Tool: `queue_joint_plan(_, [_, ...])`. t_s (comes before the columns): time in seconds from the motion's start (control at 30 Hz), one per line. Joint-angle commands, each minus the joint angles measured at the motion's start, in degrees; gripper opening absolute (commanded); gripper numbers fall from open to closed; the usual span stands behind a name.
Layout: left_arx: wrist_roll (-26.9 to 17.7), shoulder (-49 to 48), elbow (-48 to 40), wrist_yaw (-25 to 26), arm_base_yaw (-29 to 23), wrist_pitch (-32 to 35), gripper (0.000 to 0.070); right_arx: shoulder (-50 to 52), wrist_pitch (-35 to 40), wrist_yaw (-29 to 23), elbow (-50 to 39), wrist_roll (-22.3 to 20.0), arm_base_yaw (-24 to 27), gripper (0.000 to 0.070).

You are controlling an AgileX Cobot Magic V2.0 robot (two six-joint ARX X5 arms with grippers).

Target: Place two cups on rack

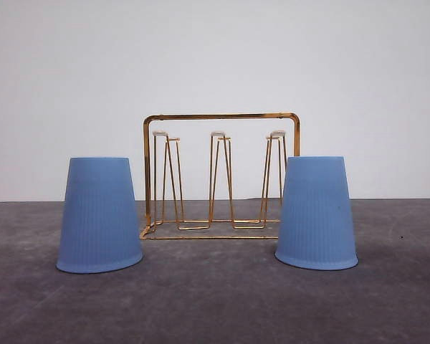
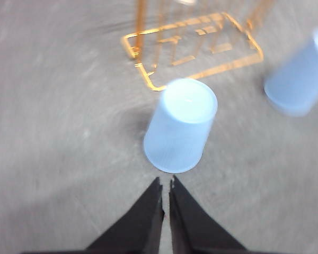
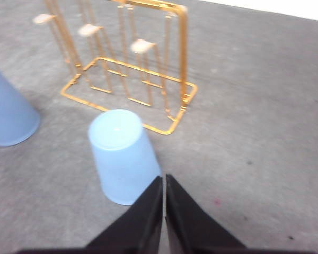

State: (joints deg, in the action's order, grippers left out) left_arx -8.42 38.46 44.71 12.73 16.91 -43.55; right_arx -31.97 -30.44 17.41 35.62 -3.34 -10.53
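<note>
We note both cups inverted on the grey table (image 1: 215,308): left cup (image 1: 99,215), right cup (image 1: 316,213). Behind and between them stands the rack (image 1: 218,175). Left gripper (image 2: 166,191) and right gripper (image 3: 164,186) have fingers pressed together, holding nothing.

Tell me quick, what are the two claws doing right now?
Left gripper: shut, holding nothing.
Right gripper: shut, holding nothing.
</note>
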Motion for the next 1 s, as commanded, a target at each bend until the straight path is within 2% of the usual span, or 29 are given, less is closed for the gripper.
queue_joint_plan(0.0, [-9.25, 0.58, 1.18, -0.11, 1.95, 0.47, 0.0003, -0.17, 0.89, 0.17, 0.44, -1.98, -0.96, 0.0008])
queue_joint_plan(0.07, [-11.78, 0.8, 1.2, -0.1, 3.77, 1.0, 0.0017, -0.17, 0.82, 0.12, 0.44, -3.29, -1.85, 0.0049])
queue_joint_plan(0.1, [-12.15, 0.88, 1.2, -0.08, 4.42, 1.31, 0.0047, -0.15, 0.83, 0.03, 0.44, -3.67, -2.17, 0.0094])
queue_joint_plan(0.17, [-11.56, 0.95, 1.2, -0.06, 5.14, 1.96, 0.0254, -0.11, 0.86, -1.17, 0.44, -3.74, -2.5, 0.0253])
queue_joint_plan(0.2, [-10.94, 0.96, 1.2, -0.06, 5.34, 2.19, 0.038, -0.11, 0.83, -1.81, 0.44, -3.72, -2.57, 0.0362])
queue_joint_plan(0.23, [-9.62, 0.96, 1.2, -0.06, 5.38, 2.43, 0.0479, -0.11, 0.84, -2.3, 0.44, -3.59, -2.57, 0.0429])
queue_joint_plan(0.27, [-8.38, 0.97, 1.2, -0.06, 5.4, 2.6, 0.0534, -0.11, 0.85, -2.56, 0.44, -3.51, -2.57, 0.0468])
queue_joint_plan(0.43, [-4.3, 2.04, 1.2, -0.02, 5.41, 3.35, 0.0546, -0.11, 0.85, -2.48, 0.44, -3.49, -2.59, 0.0483])
queue_joint_plan(0.6, [0.18, 6.74, 1.2, 0.85, 5.91, 8.16, 0.0547, -0.11, 0.85, -2.47, 0.44, -3.28, -2.59, 0.0482])
queue_joint_plan(0.97, [0.6, 26.15, 1.2, 0.59, 8.7, 25.17, 0.0559, -0.11, 1.94, -2.49, 0.44, -3.28, -2.97, 0.0482])
